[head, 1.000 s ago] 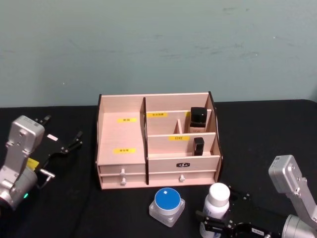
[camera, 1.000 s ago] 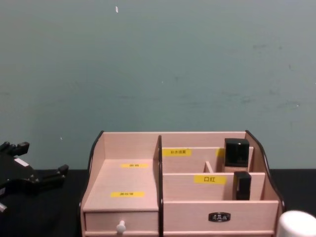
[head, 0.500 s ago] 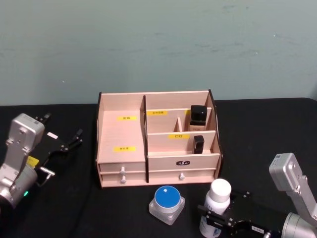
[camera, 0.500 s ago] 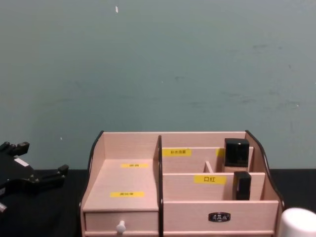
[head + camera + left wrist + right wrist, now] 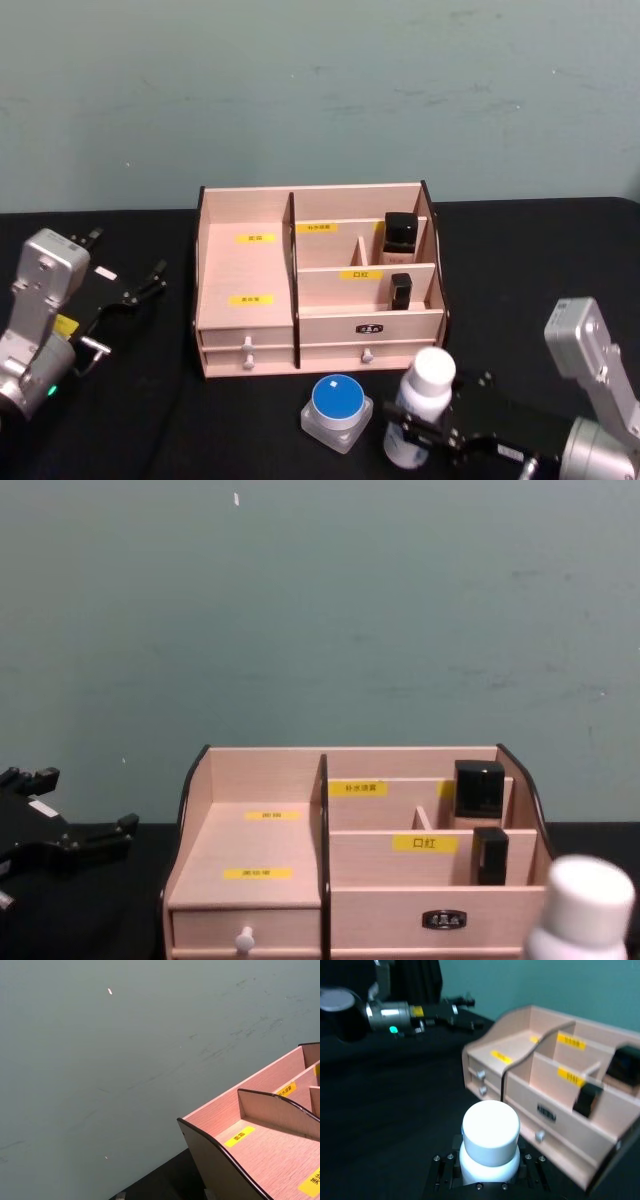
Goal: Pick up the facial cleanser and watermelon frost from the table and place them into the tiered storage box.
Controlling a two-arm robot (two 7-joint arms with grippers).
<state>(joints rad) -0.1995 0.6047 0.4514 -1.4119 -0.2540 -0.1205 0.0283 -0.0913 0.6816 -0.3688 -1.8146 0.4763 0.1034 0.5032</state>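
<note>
Right fingers (image 5: 425,440) are clamped narrow on the white-capped bottle (image 5: 421,400), gripping its body below the cap. Can't read a label, so I can't tell whether it's the cleanser or the frost.

Change over the last second: the bottle has come up and shifted left. In the chest view its cap (image 5: 590,890) was a sliver at the lower right corner and now stands well into frame. I read that as lifted clear of the table (image 5: 150,420), grasp good, transport started.

It now sits near the front right of the tiered storage box (image 5: 225,270), just right of the blue-lidded jar (image 5: 338,410), which is on the table and not yet picked.

Box state: two dark containers (image 5: 400,232) occupy the right-hand compartments; the wide left tiers look free.

Left fingers (image 5: 125,285) are spread wide, parked at the left of the table, well apart from the box.

Next I'd need more height to clear the front wall. The risk is clipping the jar if the leftward drift goes on.
</note>
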